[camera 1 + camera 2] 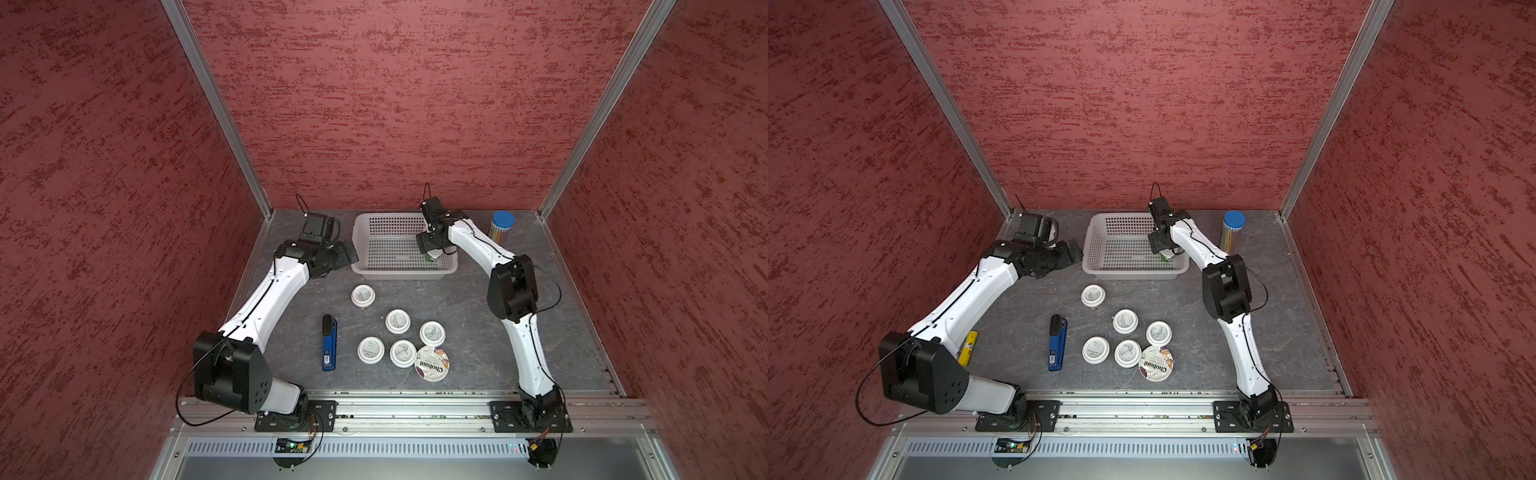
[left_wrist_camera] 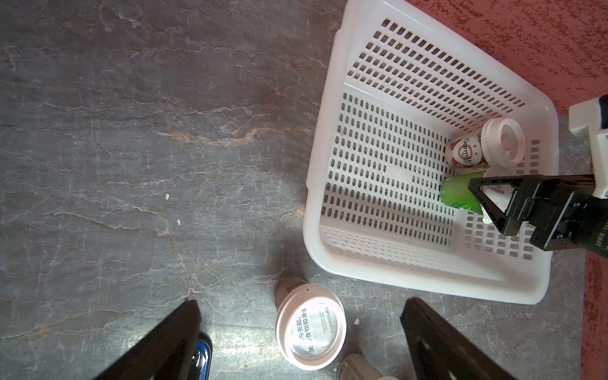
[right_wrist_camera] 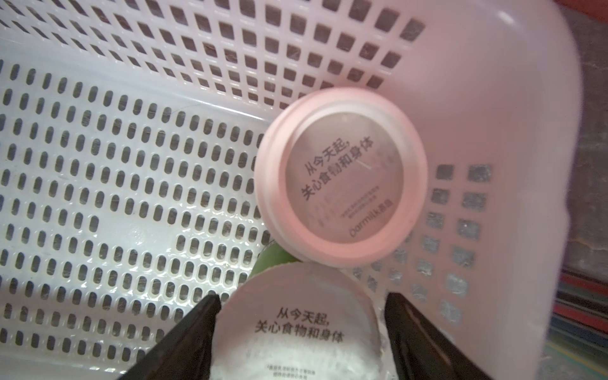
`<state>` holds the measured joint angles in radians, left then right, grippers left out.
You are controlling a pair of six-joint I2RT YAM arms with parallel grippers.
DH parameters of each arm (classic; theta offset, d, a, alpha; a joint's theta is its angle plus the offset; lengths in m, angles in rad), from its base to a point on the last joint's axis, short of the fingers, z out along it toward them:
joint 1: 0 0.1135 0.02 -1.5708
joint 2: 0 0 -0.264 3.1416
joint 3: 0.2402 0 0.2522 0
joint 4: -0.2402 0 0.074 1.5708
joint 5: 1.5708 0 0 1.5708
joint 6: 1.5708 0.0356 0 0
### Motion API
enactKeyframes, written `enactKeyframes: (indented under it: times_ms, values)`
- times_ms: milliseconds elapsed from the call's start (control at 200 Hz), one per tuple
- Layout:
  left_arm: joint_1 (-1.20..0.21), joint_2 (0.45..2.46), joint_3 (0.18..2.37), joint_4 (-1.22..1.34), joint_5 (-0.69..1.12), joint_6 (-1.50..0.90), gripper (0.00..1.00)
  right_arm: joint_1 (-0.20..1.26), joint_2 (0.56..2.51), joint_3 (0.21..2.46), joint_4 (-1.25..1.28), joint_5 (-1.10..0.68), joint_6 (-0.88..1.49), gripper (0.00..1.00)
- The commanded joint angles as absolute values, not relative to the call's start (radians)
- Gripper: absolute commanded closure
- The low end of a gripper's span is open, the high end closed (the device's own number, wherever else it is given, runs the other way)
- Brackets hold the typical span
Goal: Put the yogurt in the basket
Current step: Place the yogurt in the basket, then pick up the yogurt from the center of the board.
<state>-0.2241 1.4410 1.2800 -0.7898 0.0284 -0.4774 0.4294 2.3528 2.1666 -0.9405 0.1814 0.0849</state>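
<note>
R gripper [image 3: 301, 297], basket [image 2: 312, 197]: 2 cups [image 3: 342, 177]; table [image 1: 465, 332]: 6.

Bright, even light; right wrist view blurred

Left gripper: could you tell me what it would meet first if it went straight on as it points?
Probably the white-lidded yogurt cup standing centred ahead of the left gripper; depth is unclear.

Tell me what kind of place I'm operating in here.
Most likely a lab robot test cell, not a home: red textured wall panels on aluminium posts box in a grey slate-look tabletop, with a metal mounting rail along its front edge.
</note>
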Motion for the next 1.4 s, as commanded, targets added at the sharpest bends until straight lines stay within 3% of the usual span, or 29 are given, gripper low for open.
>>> enactKeyframes:
  times_ms: [0,526,1007,1397]
  values:
    - [-0.216,1.429,1.273,-0.795,0.029,-0.466,0.00,0.430,2.320,2.186,-0.953,0.210,0.072,0.17]
    - [-0.221,1.406,1.280,-0.807,0.019,-0.465,0.00,0.464,2.143,2.166,-0.985,0.137,0.082,0.09]
    - [-0.362,1.344,1.213,-0.797,-0.037,-0.463,0.00,0.768,1.589,1.437,-0.939,0.102,0.206,0.16]
    - [-0.379,1.366,1.181,-0.795,-0.013,-0.465,0.00,0.917,1.463,1.172,-0.897,0.049,0.355,0.12]
